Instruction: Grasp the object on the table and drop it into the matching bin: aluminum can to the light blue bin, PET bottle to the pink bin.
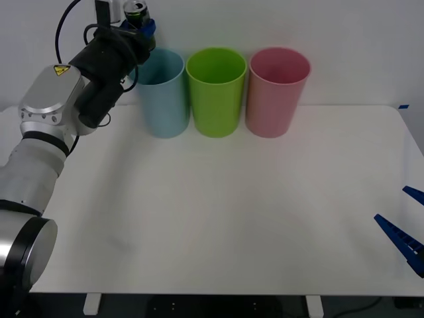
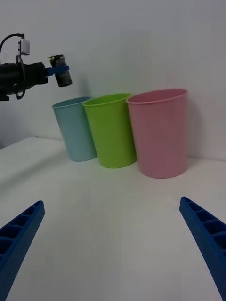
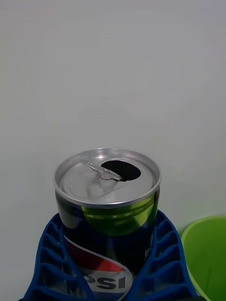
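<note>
three tall cups stand in a row at the far side of the white table [image 1: 218, 218]: the light blue bin [image 1: 162, 93] on the robot's left, a lime green bin [image 1: 215, 91] in the middle, the pink bin [image 1: 277, 91] on the right, each just beside the next. the left gripper [image 1: 140, 28] is raised above the table, clamped on the aluminum can [image 1: 136, 13], which hangs in the air near the blue bin's rim, toward its left side. the carry step looks almost done; the next move seems to call for bringing the can squarely over the blue opening, then letting the fingers part.

the right gripper [image 1: 405, 228] waits raised above the table's right edge, its blue fingers spread wide and empty.

the left wrist view gives the can's detail: a silver top already opened, a pull-tab, a dark body with a logo between ribbed blue fingers [image 3: 49, 256]. the right wrist view shows from the side that the can sits higher than the blue rim and slightly tilted.
</note>
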